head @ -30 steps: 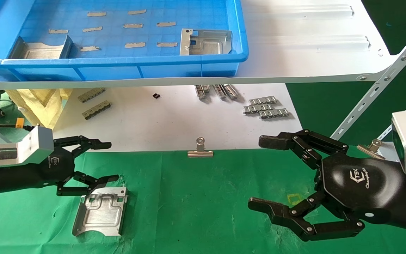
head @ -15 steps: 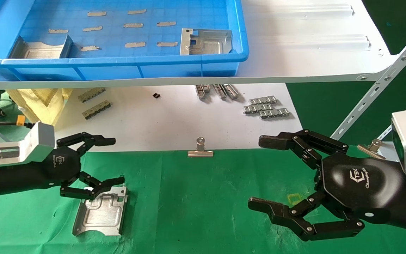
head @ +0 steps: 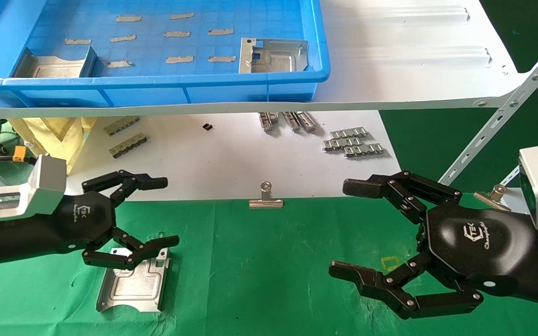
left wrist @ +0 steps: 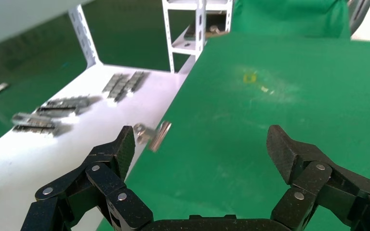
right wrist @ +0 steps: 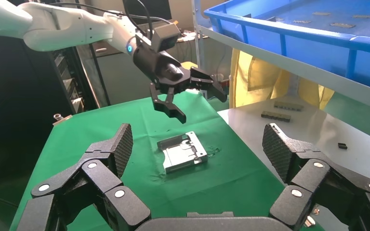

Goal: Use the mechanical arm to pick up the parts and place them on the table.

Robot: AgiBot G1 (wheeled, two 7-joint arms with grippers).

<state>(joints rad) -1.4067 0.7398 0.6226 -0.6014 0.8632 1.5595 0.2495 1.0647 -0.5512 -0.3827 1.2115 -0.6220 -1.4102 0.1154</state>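
so one part (head: 133,284) already lies flat on the green counter (head: 269,261), silvery, ridged, flanged. two more wait in the blue tray (head: 203,88) on the shelf. the left end effector (head: 150,212) hangs well above the placed part, spread wide, empty. the right end effector (head: 350,231) idles over the counter, also wide open, empty.

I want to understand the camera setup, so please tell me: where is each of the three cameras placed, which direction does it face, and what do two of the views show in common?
Head view: from the robot's head, looking forward and down at the table, the blue tray and both arms; left gripper and right gripper open.
Left wrist view: on the left arm, looking past its open fingers across the green cloth to a binder clip.
Right wrist view: on the right arm, facing the left gripper above one of the parts.
Shared: that part also shows in the head view.
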